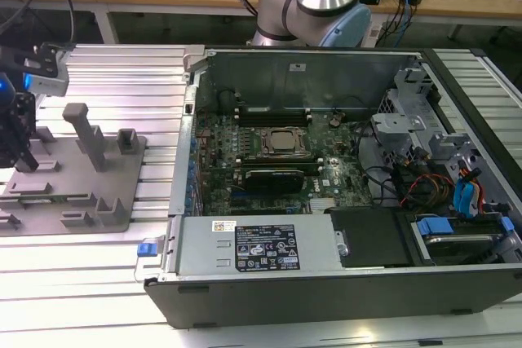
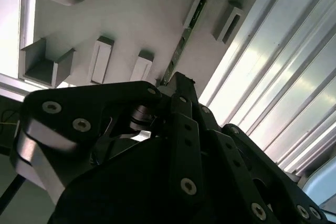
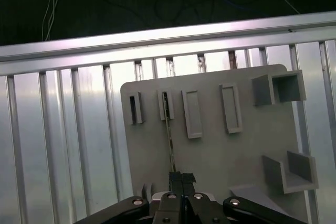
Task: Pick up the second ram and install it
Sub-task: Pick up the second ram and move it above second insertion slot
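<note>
Jaws of the gripper (image 3: 181,177) are pinching the near end of the second ram (image 3: 169,135), a thin stick seen edge-on, with its far end sitting in a slot of the grey tray (image 3: 210,156). The grasp looks made, but lift-out and install are both left. The gripper hangs straight down over the tray, well apart from the open computer case (image 1: 326,295) toward the exterior view's right.
</note>
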Robot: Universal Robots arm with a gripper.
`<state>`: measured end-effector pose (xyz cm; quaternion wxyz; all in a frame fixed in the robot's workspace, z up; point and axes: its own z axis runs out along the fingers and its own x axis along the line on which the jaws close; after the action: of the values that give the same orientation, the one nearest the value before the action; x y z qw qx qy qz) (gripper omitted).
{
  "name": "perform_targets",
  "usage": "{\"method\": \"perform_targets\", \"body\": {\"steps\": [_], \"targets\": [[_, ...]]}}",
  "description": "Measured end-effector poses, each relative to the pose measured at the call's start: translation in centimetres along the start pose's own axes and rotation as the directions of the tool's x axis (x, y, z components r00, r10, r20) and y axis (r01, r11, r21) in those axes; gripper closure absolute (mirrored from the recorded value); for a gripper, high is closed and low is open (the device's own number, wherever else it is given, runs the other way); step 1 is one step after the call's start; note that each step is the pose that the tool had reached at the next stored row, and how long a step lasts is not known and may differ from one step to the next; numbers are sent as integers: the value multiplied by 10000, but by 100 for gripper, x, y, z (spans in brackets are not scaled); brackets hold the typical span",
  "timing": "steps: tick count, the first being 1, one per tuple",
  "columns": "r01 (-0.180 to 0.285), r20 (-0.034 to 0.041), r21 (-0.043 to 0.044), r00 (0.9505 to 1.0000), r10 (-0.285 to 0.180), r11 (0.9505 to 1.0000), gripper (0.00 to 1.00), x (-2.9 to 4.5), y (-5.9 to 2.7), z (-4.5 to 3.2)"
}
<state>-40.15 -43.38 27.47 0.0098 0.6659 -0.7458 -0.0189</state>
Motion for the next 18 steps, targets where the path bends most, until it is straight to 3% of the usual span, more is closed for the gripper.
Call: {"method": "perform_targets", "body": {"steps": [7, 11, 18], "targets": [[1, -1, -1, 10000, -1, 10000, 92, 3, 13, 214], [3, -6, 1, 10000, -3, 10000, 92, 11, 79, 311], [157, -13, -1, 9999, -157, 9999, 92, 17, 109, 447]]}}
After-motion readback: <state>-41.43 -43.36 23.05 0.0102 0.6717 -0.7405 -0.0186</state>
